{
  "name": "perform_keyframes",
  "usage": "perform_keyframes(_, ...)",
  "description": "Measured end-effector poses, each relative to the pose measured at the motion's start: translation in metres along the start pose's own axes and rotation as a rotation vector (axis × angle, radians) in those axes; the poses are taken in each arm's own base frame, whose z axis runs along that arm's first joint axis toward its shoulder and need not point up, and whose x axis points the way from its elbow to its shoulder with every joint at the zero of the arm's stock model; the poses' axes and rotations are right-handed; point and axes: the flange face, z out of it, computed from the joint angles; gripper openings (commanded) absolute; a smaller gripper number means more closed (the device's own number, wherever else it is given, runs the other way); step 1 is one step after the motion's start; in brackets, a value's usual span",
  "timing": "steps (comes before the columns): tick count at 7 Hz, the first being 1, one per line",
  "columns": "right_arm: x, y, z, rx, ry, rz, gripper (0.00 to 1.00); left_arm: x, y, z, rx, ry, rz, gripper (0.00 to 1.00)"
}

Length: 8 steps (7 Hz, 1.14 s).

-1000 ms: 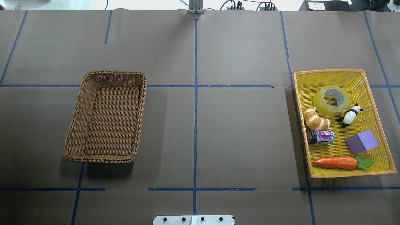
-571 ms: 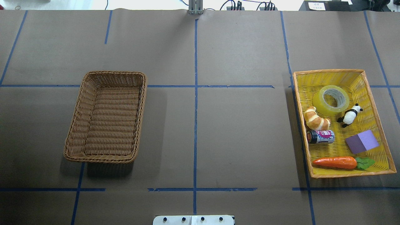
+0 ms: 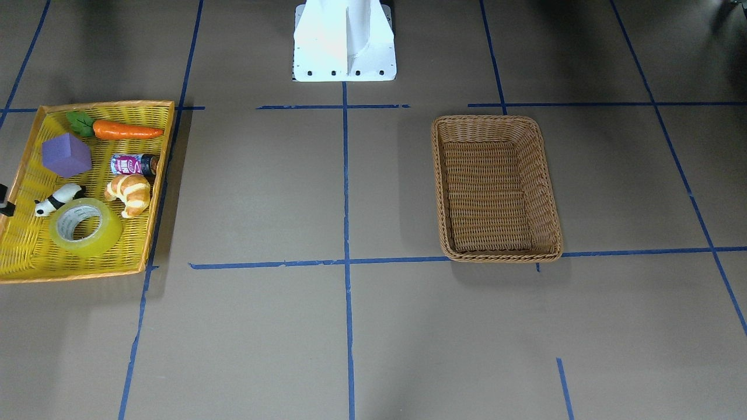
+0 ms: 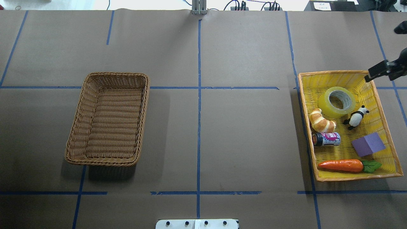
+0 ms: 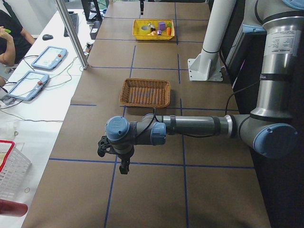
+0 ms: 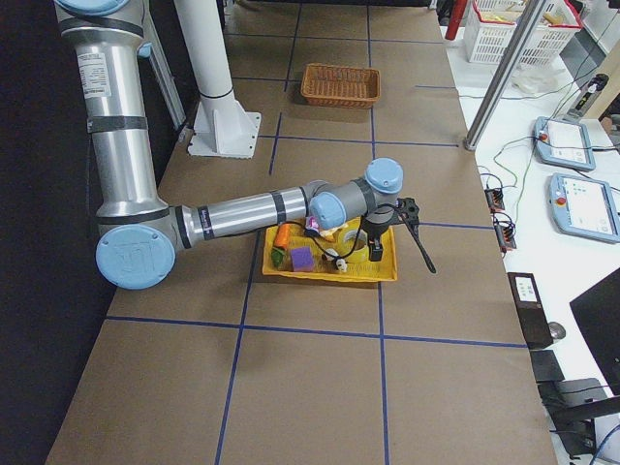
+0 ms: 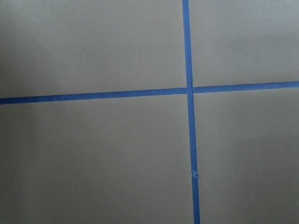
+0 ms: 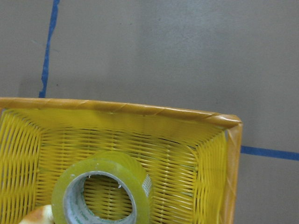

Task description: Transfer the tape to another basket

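The tape (image 4: pixel 337 101) lies flat at the far end of the yellow tray (image 4: pixel 334 73); it also shows in the front view (image 3: pixel 84 227) and at the bottom of the right wrist view (image 8: pixel 100 196). The brown wicker basket (image 4: pixel 116 74) stands empty on the left side of the table. My right gripper (image 4: pixel 386 51) hangs above the tray's far right corner, a little beyond the tape, with its fingers wide apart and nothing between them. My left gripper (image 5: pixel 116 159) shows only in the left side view, over bare table far from both baskets; it is open.
In the yellow tray with the tape lie a croissant (image 4: pixel 321 121), a toy panda (image 4: pixel 356 117), a small can (image 4: pixel 327 139), a purple block (image 4: pixel 368 143) and a carrot (image 4: pixel 341 165). The croissant and panda are close beside the tape. Blue tape lines cross the brown table cover.
My right gripper has come into the overhead view at the right edge, by the yellow tray's far corner. Nothing in either basket has moved.
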Motion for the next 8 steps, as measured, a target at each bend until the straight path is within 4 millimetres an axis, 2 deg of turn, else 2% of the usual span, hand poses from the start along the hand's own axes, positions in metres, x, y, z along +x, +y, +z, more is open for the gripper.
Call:
perform_keyframes(2,-0.022,0.003,0.044,-0.008,0.054,-0.047,1.00,0.000,0.000,0.000,0.000,0.000,0.000,1.00)
perform_keyframes(4,-0.034,0.004,0.069,-0.035,0.072,-0.066,1.00,0.000,0.000,0.000,0.000,0.000,0.000,1.00)
perform_keyframes(6,-0.038,0.000,0.088,-0.063,0.080,-0.067,1.00,0.000,0.000,0.000,0.001,0.000,0.001,1.00)
perform_keyframes(7,-0.038,-0.004,0.096,-0.076,0.083,-0.064,0.96,0.001,0.000,-0.001,0.002,0.000,0.003,1.00)
perform_keyframes(8,-0.038,-0.006,0.102,-0.085,0.086,-0.062,0.87,0.001,0.000,-0.001,0.002,0.000,0.004,1.00)
